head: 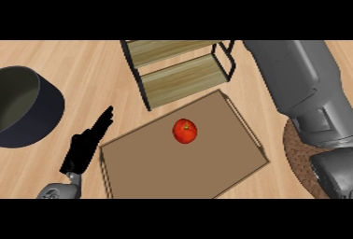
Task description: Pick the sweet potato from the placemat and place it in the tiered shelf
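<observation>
A tomato (185, 130) lies on the tray (151, 168), tiered shelf (180, 70) behind, pot (27, 107) far left.

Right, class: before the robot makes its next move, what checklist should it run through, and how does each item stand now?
1. Sweet potato located: cannot tell. None shows on the visible part of the placemat, which the right forearm mostly covers.
2. Right hand ready: cannot tell. It is out of view.
3. Left hand free: ok. Fingers straight, holding nothing.
4. Tiered shelf free: ok. Nothing shows on its boards.
5. Red fruit out of the way: ok. It lies on the tray, off the placemat.
</observation>
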